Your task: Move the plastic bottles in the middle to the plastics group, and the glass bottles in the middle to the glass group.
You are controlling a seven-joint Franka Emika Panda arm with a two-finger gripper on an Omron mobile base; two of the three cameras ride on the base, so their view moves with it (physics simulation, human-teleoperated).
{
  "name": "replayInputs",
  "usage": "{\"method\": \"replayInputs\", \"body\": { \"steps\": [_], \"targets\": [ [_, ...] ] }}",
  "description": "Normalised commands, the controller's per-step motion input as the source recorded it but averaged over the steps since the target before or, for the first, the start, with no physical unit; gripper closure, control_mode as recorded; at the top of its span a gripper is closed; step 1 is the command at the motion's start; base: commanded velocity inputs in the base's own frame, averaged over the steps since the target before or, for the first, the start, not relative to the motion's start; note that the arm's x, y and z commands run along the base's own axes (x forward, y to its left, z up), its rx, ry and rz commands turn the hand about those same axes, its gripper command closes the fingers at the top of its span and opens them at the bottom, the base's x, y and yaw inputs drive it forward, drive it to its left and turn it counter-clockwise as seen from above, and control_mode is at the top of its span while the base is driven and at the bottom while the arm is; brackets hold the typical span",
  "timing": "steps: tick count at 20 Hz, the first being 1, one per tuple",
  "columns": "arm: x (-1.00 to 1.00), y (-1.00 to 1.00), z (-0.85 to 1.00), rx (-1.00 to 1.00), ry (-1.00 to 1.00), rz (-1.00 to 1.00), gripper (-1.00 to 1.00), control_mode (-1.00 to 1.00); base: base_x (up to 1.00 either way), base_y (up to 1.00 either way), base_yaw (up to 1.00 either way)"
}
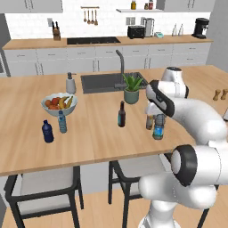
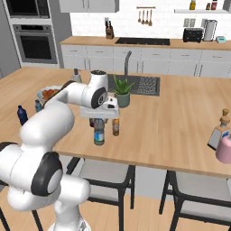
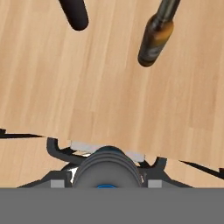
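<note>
My gripper (image 2: 99, 121) hangs over the counter's near edge, shut on the top of the small clear water bottle (image 1: 158, 128) with the blue label band; the hand view shows its cap (image 3: 107, 168) between the fingers. Close behind it stand the amber beer bottle (image 1: 149, 121) (image 3: 155, 37) and, further left, the near-black beer bottle (image 1: 121, 115) (image 3: 74, 13). At the left stands the plastics group: a navy bottle (image 1: 47, 132) and a pale-blue bottle (image 1: 62, 122). Far to the right, two stubby brown wooden shakers stand; the two beer bottles form the glass group.
A fruit bowl (image 1: 59, 103) sits behind the plastics group. A potted plant (image 1: 132, 89) stands by the sink (image 1: 102, 82), with a soap dispenser (image 1: 71, 83) to its left. Stools (image 1: 42, 185) stand under the counter edge. A pink object (image 2: 224, 149) sits at the right.
</note>
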Motion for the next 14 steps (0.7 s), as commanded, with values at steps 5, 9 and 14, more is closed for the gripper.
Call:
{"method": "replayInputs", "body": {
  "steps": [5,9,14],
  "targets": [
    [-0.23,0.7,0.15,0.0,-0.01,0.04,1.0,-1.0,0.0,0.0,0.0],
    [-0.26,0.78,0.09,0.0,-0.03,0.03,1.0,-1.0,0.0,0.0,0.0],
    [-0.24,0.67,0.11,0.0,-0.04,0.05,1.0,-1.0,0.0,0.0,0.0]
  ]
}}
